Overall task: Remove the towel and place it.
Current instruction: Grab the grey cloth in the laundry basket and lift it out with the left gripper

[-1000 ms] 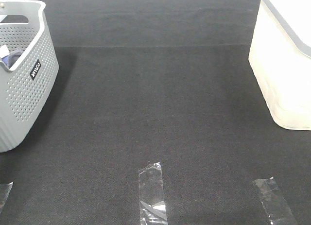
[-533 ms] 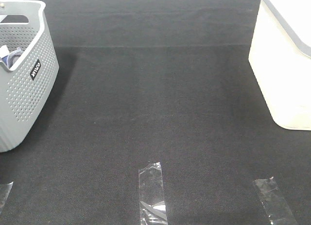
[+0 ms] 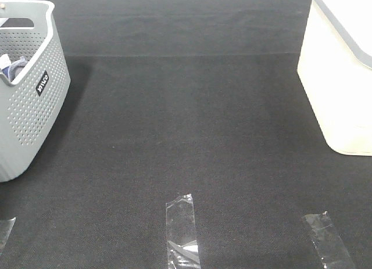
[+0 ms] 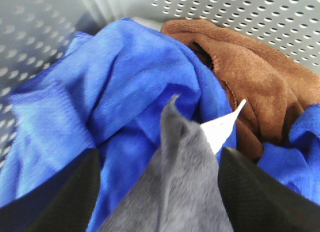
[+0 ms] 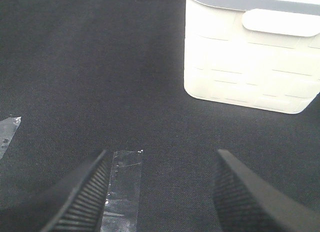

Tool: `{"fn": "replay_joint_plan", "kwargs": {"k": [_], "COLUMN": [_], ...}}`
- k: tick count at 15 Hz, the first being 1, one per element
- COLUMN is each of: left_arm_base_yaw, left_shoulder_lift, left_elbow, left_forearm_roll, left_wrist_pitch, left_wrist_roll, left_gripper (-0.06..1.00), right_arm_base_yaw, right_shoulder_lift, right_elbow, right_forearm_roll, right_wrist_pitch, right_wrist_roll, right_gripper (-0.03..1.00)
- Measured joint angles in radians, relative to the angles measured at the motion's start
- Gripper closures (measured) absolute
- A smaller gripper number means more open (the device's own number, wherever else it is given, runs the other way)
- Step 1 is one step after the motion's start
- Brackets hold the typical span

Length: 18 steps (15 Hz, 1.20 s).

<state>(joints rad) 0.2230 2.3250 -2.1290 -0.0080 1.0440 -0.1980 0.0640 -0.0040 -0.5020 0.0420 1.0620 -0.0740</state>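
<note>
The towel (image 4: 175,192), grey terry with a small white tag (image 4: 220,129), rises as a fold inside the grey perforated basket (image 3: 35,106). It lies on a bright blue cloth (image 4: 115,81) beside a brown cloth (image 4: 250,76). My left gripper (image 4: 157,197) is down in the basket, open, with one finger (image 4: 55,192) on each side of the grey fold. My right gripper (image 5: 160,192) is open and empty above the black mat. Neither gripper shows in the exterior high view, where only a bit of cloth (image 3: 14,67) shows at the basket's handle cutout.
A white bin (image 3: 343,77) stands at the right edge, and it also shows in the right wrist view (image 5: 250,56). Clear tape strips (image 3: 182,231) (image 3: 327,240) lie on the black mat near the front edge. The basket wall (image 4: 240,11) closes in around the left gripper.
The basket shifted slightly, and the cloth at its handle cutout rose a little and looks greyer. Nothing else moved in the exterior high view.
</note>
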Motion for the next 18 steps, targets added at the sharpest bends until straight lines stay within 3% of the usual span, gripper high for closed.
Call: {"fn": "replay_joint_plan", "kwargs": {"k": [4,10,15,18], "left_arm_base_yaw": [0.0,0.0,0.0,0.0], "left_shoulder_lift": [0.023,0.043,0.061,0.061], "left_elbow": [0.0,-0.002,-0.003,-0.003], "left_forearm_roll": [-0.01,-0.054,-0.072,-0.072], "left_wrist_pitch": [-0.063,-0.122,-0.138,-0.139], "left_wrist_roll": [0.003,0.033,0.058,0.085], "left_gripper": [0.4,0.41,0.63,0.65], "right_arm_base_yaw": [0.0,0.0,0.0,0.0], "right_shoulder_lift": [0.0,0.0,0.0,0.0], "right_elbow": [0.0,0.0,0.0,0.0], "right_forearm_roll": [0.0,0.0,0.0,0.0], "right_wrist_pitch": [0.0,0.0,0.0,0.0], "right_wrist_roll": [0.0,0.0,0.0,0.0], "right_gripper": [0.39,0.39,0.39,0.39]}}
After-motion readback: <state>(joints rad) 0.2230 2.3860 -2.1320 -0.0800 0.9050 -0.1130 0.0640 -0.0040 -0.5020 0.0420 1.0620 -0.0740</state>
